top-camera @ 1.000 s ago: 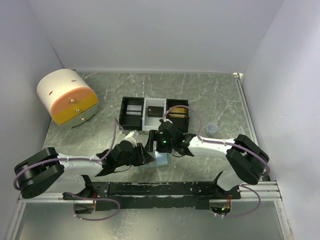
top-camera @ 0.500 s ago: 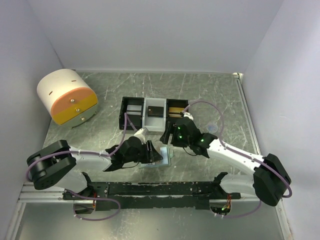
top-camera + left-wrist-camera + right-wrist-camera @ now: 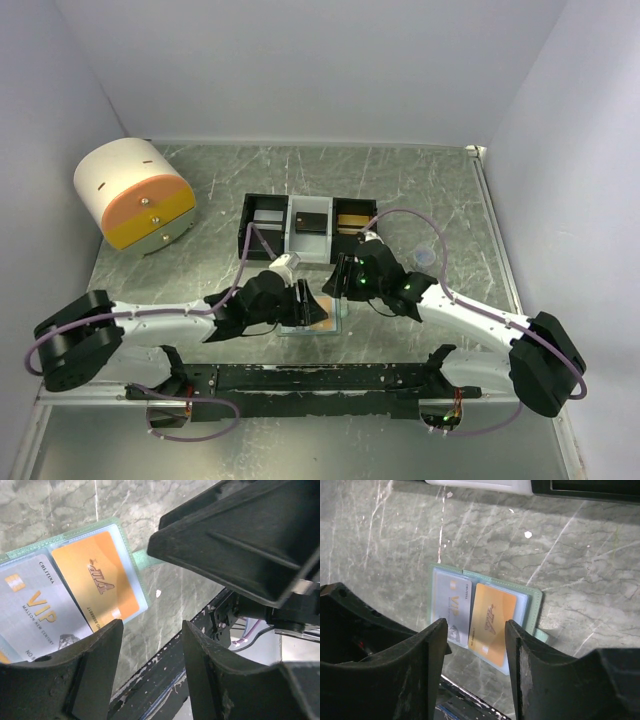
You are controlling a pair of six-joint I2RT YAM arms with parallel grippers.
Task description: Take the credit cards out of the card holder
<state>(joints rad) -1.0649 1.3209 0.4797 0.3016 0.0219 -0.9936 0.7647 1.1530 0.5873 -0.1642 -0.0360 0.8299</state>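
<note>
The grey-green marbled table [image 3: 400, 180] fills the floor of a white-walled booth, with a black mounting rail [image 3: 330, 378] along its 6 o'clock edge. At about 10 o'clock stands a white drum-shaped drawer unit [image 3: 133, 195] with an orange and a yellow drawer front. Near the middle lies the three-compartment tray [image 3: 244, 228], black at both ends and white between, a flat piece in each bay. The left arm [image 3: 170, 320] reaches in from 8 o'clock and the right arm [image 3: 470, 315] from 4 o'clock, meeting at 6 o'clock of the tray. There the card holder [image 3: 333, 322] lies open and flat on the table, close to the rail, well apart from the tray. From above, the left gripper [image 3: 312, 308] hangs over its 9 o'clock half and hides most of it. The right gripper [image 3: 340, 280] hovers at its 1 o'clock. Both pairs of jaws stand parted at a middling width with nothing between them. The right wrist view shows the holder's sage-green edge [image 3: 536, 605] and two cards tucked side by side in clear sleeves: a silver VIP card [image 3: 454, 610] at 9 o'clock and an orange card [image 3: 492, 622] at 3 o'clock. A small translucent round thing [image 3: 429, 257] sits at 4 o'clock of the tray.
</note>
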